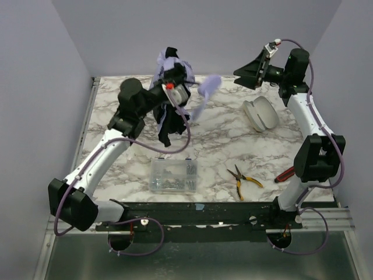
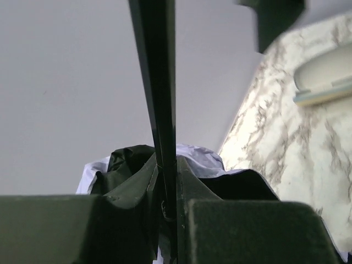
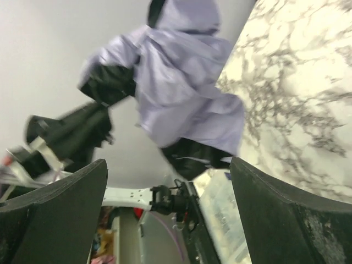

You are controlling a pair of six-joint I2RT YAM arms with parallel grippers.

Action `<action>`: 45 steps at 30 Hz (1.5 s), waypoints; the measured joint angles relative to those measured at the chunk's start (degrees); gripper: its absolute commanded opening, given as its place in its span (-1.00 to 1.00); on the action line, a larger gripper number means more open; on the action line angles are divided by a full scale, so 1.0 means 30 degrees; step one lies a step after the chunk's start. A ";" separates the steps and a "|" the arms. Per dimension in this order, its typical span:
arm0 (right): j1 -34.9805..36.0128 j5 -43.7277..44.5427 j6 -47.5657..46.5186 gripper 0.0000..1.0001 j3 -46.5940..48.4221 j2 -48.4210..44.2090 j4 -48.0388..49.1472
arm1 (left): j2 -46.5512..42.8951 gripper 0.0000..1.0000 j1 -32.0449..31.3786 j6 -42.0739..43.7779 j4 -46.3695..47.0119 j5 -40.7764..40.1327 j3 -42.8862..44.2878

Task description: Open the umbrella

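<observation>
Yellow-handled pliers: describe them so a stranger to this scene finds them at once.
Start at the marble-patterned tabletop and go to its near edge. Right of the clear plastic box lie the yellow-handled pliers, handles spread. Nothing else is yellow; the red-handled tool lies farther right.

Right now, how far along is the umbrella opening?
Done: the umbrella is lifted clear of the table. In hand: the left gripper is shut on the shaft; the right gripper stands open, apart. Left: the canopy hangs limp, not spread.
</observation>
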 measured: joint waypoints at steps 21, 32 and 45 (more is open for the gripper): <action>-0.0138 0.1785 -0.5253 0.87 -0.0707 -0.1239 -0.3483 | 0.5705 -1.00 0.1668 -1.6509 -1.7325 0.3366 1.2138; 0.0015 0.2259 -0.7475 0.86 -0.0612 -0.1814 -0.4670 | 0.6178 -1.00 0.4240 -1.1300 -1.8425 -0.0641 1.5307; 0.0466 0.2871 -0.9573 0.81 -0.1326 -0.3504 -0.4962 | 0.4051 -1.00 0.2331 -0.7351 -1.6713 0.2499 1.2298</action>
